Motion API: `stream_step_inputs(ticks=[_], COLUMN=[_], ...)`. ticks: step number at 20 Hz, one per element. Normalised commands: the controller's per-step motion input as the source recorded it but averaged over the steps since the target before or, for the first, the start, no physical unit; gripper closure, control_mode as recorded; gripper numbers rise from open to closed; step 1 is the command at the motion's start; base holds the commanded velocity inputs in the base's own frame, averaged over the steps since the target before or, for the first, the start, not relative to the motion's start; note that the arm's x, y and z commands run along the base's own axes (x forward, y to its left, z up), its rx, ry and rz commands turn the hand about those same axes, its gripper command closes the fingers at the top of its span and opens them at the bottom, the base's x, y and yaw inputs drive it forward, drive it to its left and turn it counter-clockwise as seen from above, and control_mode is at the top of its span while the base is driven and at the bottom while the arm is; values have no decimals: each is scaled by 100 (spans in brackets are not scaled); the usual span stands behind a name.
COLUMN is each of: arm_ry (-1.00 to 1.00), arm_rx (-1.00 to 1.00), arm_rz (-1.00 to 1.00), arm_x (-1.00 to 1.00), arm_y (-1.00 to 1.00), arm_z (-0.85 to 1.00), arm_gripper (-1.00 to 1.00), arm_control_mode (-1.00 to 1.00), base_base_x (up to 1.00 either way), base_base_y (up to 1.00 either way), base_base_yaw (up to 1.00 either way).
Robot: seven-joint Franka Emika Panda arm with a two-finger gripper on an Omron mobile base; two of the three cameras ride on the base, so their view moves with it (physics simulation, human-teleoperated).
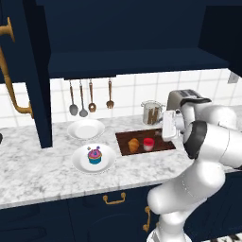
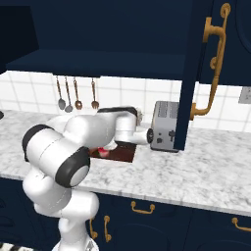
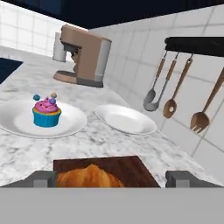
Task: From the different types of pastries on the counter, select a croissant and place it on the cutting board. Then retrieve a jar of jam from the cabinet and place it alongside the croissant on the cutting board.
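The dark wooden cutting board [image 1: 160,146] lies on the marbled counter [image 1: 42,170]. On it the golden croissant [image 1: 134,144] sits left of the small red jar of jam [image 1: 148,144], which stands upright. My gripper [image 3: 111,179] is open, its fingertips [image 3: 43,178] wide apart low over the board [image 3: 127,166], with the croissant [image 3: 89,177] just ahead between them and nothing held. My white hand [image 1: 169,125] hovers at the board's right end. The blue-wrapped cupcake [image 1: 94,155] rests on a white plate [image 1: 78,163]. The cabinet [image 1: 132,28] stands open above.
An empty white plate [image 1: 85,128] lies behind the cupcake plate. A clear canister [image 1: 151,112] and a toaster [image 1: 182,98] stand behind the board. Utensils [image 1: 90,97] hang on the tiled wall. A brown coffee machine [image 3: 83,54] stands further along the counter.
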Motion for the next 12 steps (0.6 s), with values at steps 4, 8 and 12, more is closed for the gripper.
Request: stream_step_inputs(ticks=[4, 8, 12], arm_ry=[-11, -2, -5], arm_rx=[33, 45, 51], arm_rz=[-4, -9, -3], arm_x=[-29, -18, -28], arm_y=[-92, -100, -100], arm_z=[11, 0, 0], arm_gripper=[-100, -100, -100], arm_control_mode=[-100, -100, -100], base_base_x=[0, 0, 0], base_base_y=[0, 0, 0], base_base_yaw=[0, 0, 0])
